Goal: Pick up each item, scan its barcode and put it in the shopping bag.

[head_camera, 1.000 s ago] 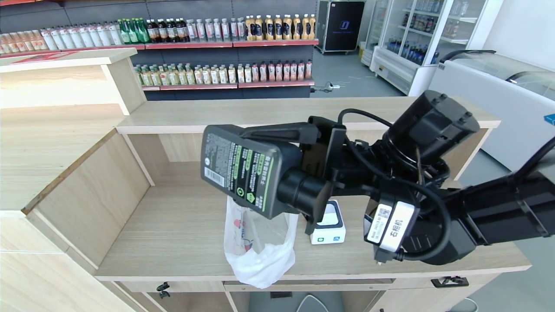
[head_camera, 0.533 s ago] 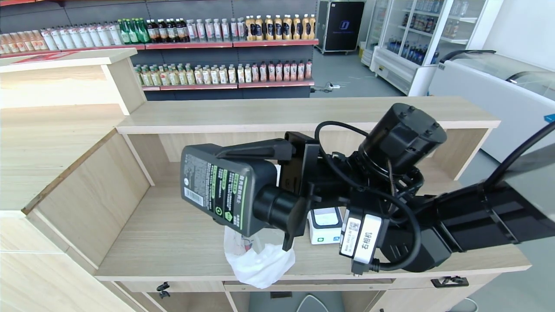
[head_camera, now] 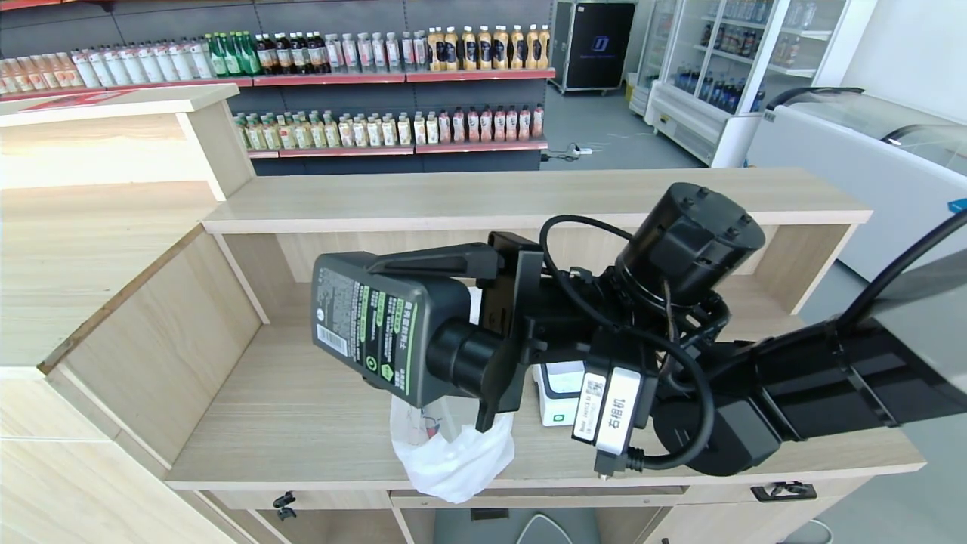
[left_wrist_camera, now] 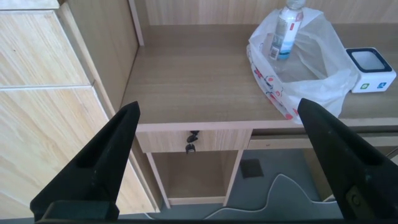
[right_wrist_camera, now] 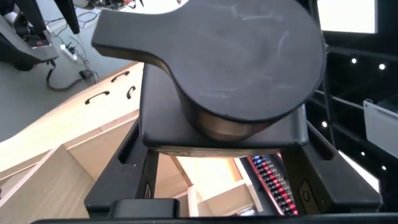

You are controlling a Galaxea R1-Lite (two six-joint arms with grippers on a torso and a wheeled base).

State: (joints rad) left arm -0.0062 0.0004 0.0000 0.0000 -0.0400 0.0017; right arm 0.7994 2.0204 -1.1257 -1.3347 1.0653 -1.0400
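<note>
Right pincer (head_camera: 446, 332) and its load have dropped lower and swung toward the robot's left since a second ago, so they now sit above the bag mouth; in the last half second there was only a small drift.

The right pincer is clamped on a dark grey jug (head_camera: 378, 325). It is boxy with rounded corners, made of hard matte plastic, and lies on its side. One finger lies along its upper face and the other presses on the opposite face. The thick round black cap (head_camera: 461, 359) points back toward the wrist. A glossy label with green panels and a white barcode (head_camera: 332, 341) faces the head camera.

Directly below the pincer is the shopping bag (head_camera: 453, 453), thin crinkly white plastic that slumps over the front edge of the pale wood-grain counter (head_camera: 302, 423). Just beyond the cap, on the robot's right, is the scanner (head_camera: 557, 393), a small white cube with a dark glass top, partly hidden by the wrist.

The left pincer (left_wrist_camera: 217, 106) has its tapered black fingers spread wide and holds nothing. Ahead of it the bag stands open with a clear plastic bottle (left_wrist_camera: 285, 31) upright inside, and the scanner sits just beside the bag.
</note>
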